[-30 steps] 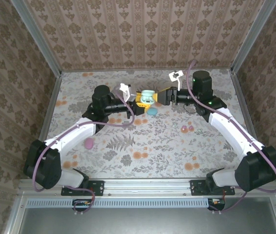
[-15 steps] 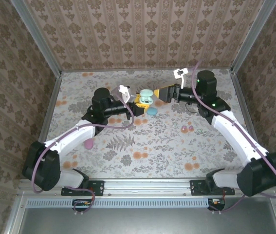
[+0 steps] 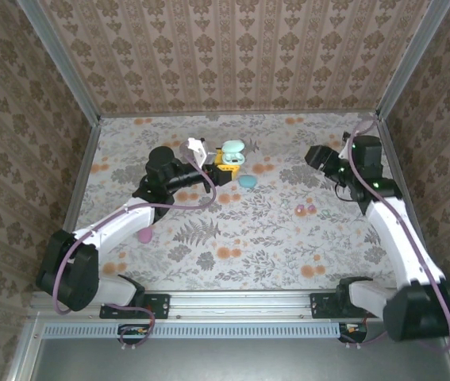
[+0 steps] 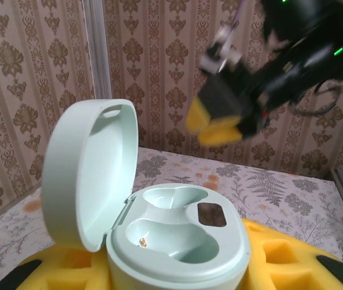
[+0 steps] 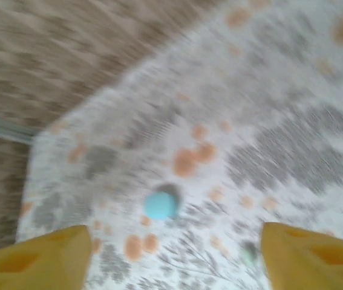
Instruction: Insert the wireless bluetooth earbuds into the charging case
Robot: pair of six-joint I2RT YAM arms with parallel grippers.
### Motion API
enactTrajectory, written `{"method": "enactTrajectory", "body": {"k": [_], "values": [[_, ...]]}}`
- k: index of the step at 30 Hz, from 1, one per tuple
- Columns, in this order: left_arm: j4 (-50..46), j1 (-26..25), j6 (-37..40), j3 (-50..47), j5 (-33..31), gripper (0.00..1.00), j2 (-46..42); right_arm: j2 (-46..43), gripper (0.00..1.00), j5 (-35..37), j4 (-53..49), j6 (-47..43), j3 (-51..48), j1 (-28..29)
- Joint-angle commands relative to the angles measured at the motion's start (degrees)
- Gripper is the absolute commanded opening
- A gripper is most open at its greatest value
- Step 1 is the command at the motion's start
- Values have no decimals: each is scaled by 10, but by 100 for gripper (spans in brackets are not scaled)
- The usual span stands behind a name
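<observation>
Currently left end effector point(image 3: 225, 162) clamps the open charging case point(image 4: 177, 241), wells empty. Right end effector point(image 5: 174, 257) spread, empty. Pink earbuds point(image 3: 305, 209) loose on counter point(image 3: 232, 246): tiny, glossy, liable to squirt from a pinch.

The table point(image 3: 232, 254) is covered edge to edge in a pale cloth printed with grey ferns and orange flowers. A rounded pale cyan piece point(image 3: 248, 181) lies toward the far edge, about midway between the left and right edges. A rounded pink piece point(image 3: 144, 234) lies in the left half, closer to the near edge than the far edge. Two small pink earbuds point(image 3: 305, 209) lie just beside each other in the right half, well apart from both rounded pieces.
</observation>
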Motion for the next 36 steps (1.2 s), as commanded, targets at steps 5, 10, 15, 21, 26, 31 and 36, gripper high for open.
{"method": "enactTrajectory", "body": {"k": [5, 10, 15, 21, 26, 31, 36], "values": [[37, 4, -13, -8, 24, 23, -8, 82, 62, -7, -98, 49, -34, 0], [36, 5, -11, -8, 30, 24, -8, 111, 61, -24, -67, 59, -30, 7], [33, 5, -9, -7, 30, 23, -8, 144, 59, -34, -68, 46, -16, 12], [18, 5, 0, -9, 26, 23, -17, 172, 56, -44, -71, 37, -4, 25], [11, 6, 5, -10, 23, 23, -22, 217, 52, -36, -92, 0, 33, 59], [6, 8, 7, -12, 21, 23, -26, 275, 45, 0, -143, -37, 85, 76], [-13, 8, 16, -15, 17, 23, -40, 272, 42, 94, -176, -31, 95, 56]]}}
